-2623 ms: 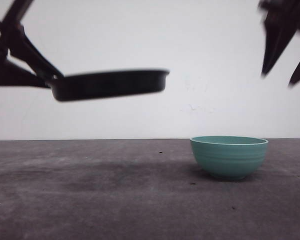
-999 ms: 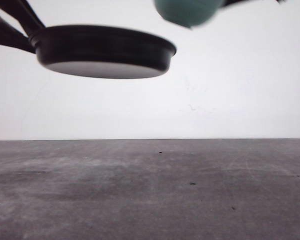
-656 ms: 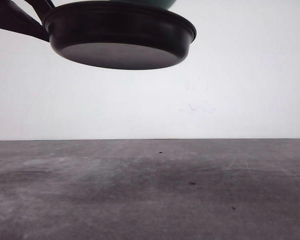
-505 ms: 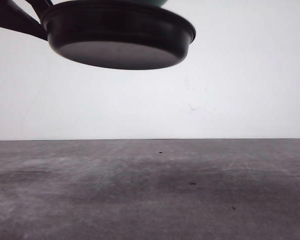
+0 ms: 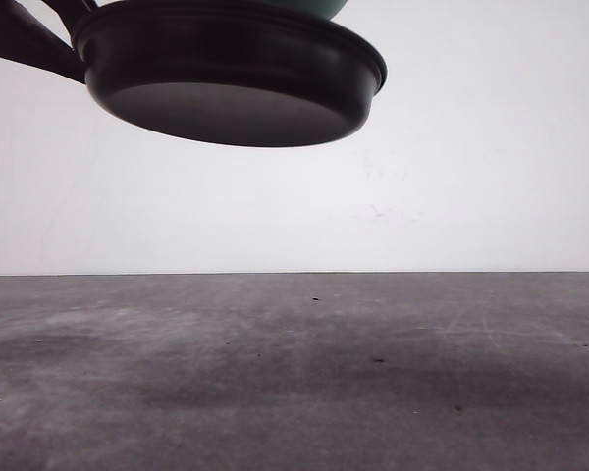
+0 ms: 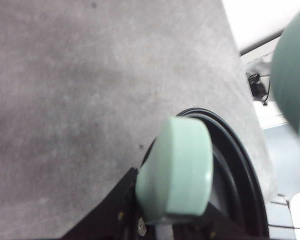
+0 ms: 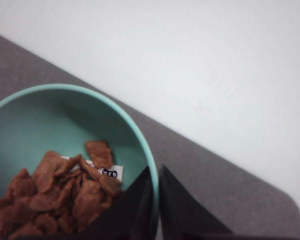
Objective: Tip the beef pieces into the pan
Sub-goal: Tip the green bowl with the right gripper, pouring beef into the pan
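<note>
The black pan (image 5: 226, 78) hangs high over the table at the upper left, and I see its underside. My left gripper (image 6: 171, 221) is shut on the pan's mint-green handle (image 6: 177, 170), with the black rim (image 6: 242, 175) beyond it. The teal bowl (image 7: 65, 115) holds the heap of orange-brown beef pieces (image 7: 55, 195). My right gripper (image 7: 155, 197) is shut on the bowl's rim, one finger inside and one outside. A sliver of the bowl (image 5: 314, 5) shows just above the pan's far rim, and the bowl's side (image 6: 290, 75) looms beside the pan.
The grey table (image 5: 294, 373) lies far below both held items, bare apart from a few dark specks. A white wall stands behind it. A small white label (image 7: 110, 172) lies among the beef pieces in the bowl.
The bowl left the table and rose with my right gripper to just above the pan. The pan rose and came closer, and over the last half second dipped slightly.
</note>
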`<state>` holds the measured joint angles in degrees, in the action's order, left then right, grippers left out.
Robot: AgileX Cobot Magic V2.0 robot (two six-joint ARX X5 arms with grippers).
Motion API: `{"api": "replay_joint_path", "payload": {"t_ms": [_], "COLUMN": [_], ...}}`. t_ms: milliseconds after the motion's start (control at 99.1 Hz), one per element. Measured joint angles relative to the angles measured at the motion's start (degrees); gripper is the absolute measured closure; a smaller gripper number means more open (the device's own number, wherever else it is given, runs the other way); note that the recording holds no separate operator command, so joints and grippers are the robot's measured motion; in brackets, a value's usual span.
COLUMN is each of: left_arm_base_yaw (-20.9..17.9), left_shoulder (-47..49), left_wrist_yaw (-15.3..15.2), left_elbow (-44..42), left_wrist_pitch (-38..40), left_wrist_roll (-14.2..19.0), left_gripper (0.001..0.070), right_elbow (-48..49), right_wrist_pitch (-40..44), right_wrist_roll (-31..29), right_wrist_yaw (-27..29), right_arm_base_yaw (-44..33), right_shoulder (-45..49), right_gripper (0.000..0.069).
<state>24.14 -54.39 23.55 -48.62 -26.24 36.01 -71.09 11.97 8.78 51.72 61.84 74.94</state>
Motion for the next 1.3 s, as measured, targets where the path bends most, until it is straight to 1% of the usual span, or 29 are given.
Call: {"api": "replay_joint_path", "payload": {"t_ms": [111, 192, 262, 333, 464, 585, 656, 837, 1080, 1191, 1302], "left_arm_base_yaw": [0.0, 0.0, 0.0, 0.0, 0.0, 0.0, -0.2, -0.5, -0.5, -0.5, -0.7], "left_shoulder": [0.0, 0.0, -0.1, -0.8, -2.7, -4.4, -5.2, -6.1, -6.6, -6.6, -6.6], "left_wrist_yaw": [-0.1, -1.0, -2.1, -2.4, -2.3, -2.2, -2.1, -1.7, -1.7, -1.7, -1.6], "left_elbow": [-1.7, -2.5, -3.3, -4.6, -6.6, -8.4, -9.9, -12.7, -13.0, -13.0, -13.0], "left_wrist_pitch": [0.2, 0.3, -0.2, -0.8, -0.8, -1.2, -1.1, -1.0, -1.5, -1.6, -1.6], "left_wrist_roll": [-0.4, -0.5, -0.7, -0.9, -0.9, -1.0, -1.0, -1.1, -1.0, -1.0, -0.9], "left_gripper": [0.0653, 0.0653, 0.0653, 0.0653, 0.0653, 0.0653, 0.0653, 0.0653, 0.0653, 0.0653, 0.0653], "right_elbow": [0.0, 0.0, 0.0, 0.0, 0.0, 0.0, 0.0, 0.0, 0.0, 0.0, 0.0], "right_wrist_pitch": [-5.3, -8.9, -12.0, -14.7, -18.1, -19.0, -20.3, -25.5, -30.9, -34.8, -36.9], "right_wrist_roll": [6.4, 11.7, 17.6, 23.5, 32.0, 38.8, 42.5, 50.5, 59.9, 62.9, 64.6], "right_wrist_yaw": [0.0, 0.0, -0.1, -1.8, -3.2, -5.1, -5.2, -7.0, -10.4, -11.7, -12.7], "right_arm_base_yaw": [0.2, 0.7, 1.2, 1.7, 2.6, 2.9, 3.0, 3.0, 3.0, 3.0, 3.0], "right_shoulder": [0.0, 0.0, 0.0, 0.0, 0.1, 0.1, 0.1, 0.1, 0.1, 0.1, 0.1], "right_gripper": [0.068, 0.068, 0.068, 0.068, 0.068, 0.068, 0.068, 0.068, 0.068, 0.068, 0.068]}}
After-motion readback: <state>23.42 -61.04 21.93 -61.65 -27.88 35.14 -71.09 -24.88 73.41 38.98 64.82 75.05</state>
